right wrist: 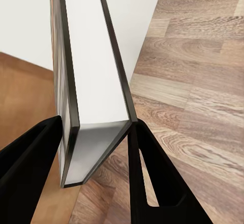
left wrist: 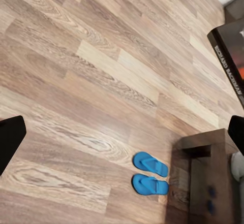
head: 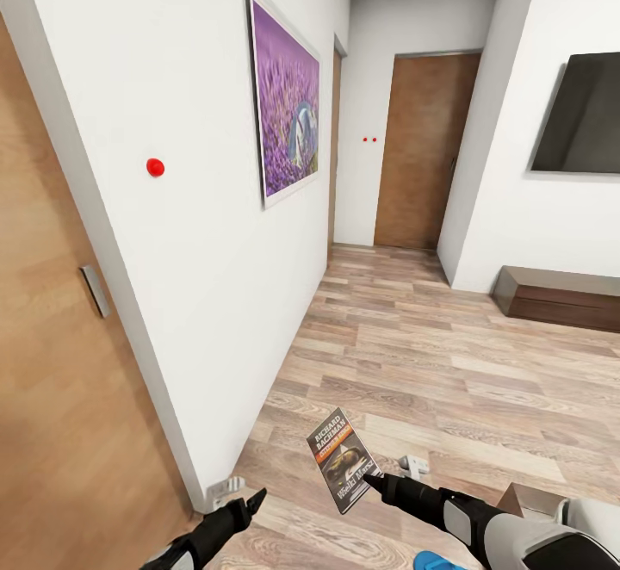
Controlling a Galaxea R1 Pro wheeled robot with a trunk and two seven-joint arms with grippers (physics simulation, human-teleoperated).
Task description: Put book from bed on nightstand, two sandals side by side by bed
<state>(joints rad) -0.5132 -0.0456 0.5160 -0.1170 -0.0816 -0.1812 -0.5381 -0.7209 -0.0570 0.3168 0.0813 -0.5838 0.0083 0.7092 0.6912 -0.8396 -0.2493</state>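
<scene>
You're pinching the book (head: 344,459) by its bottom edge in the right gripper (head: 372,481), clamped; light, stiff, likely slick.

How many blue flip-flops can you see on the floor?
2. One flip-flop and the other flip-flop lie side by side on the wood floor, beside a dark wooden piece of furniture. Others may be out of view.
</scene>
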